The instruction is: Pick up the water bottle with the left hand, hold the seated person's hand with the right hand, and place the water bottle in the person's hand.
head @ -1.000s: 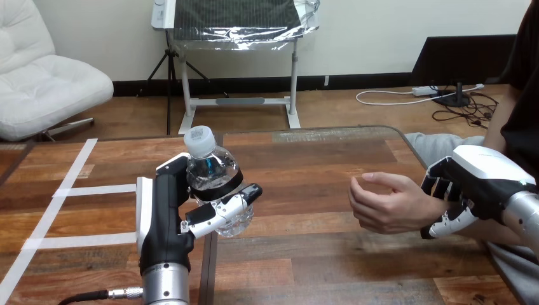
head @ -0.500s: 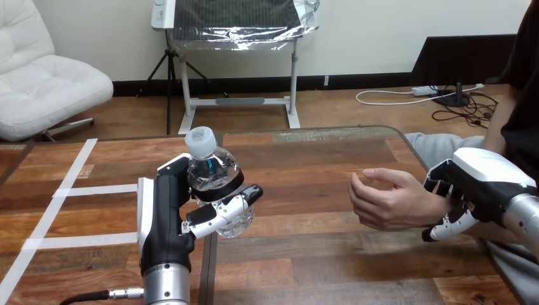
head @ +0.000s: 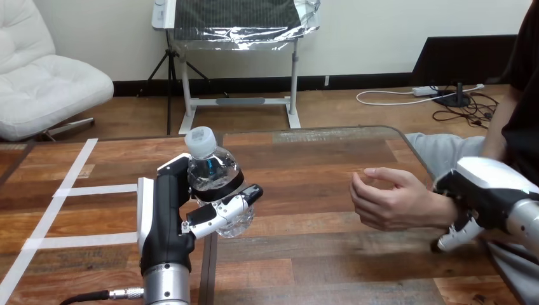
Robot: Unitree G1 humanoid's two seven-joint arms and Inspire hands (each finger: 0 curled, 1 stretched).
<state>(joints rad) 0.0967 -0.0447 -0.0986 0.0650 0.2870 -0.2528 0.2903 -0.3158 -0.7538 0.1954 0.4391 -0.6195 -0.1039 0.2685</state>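
Note:
A clear water bottle (head: 215,180) with a white cap and dark label stands upright in my left hand (head: 166,216), above the table's left-middle. The fingers and thumb curl round its lower body. The person's hand (head: 389,202) hovers thumb-up with curved fingers over the table's right part, a wide gap away from the bottle. My right hand (head: 486,189) sits at the person's wrist, its white back over the top and its thumb (head: 456,236) showing underneath, wrapped round the wrist.
The wooden table (head: 318,159) has white tape lines (head: 70,189) on its left part. Its right edge runs just behind the person's hand, and the person's forearm comes in from the right.
My right hand has slid to the right along the person's wrist, and its fingers are more hidden. The bottle and left hand have stayed put; the person's hand barely moved.

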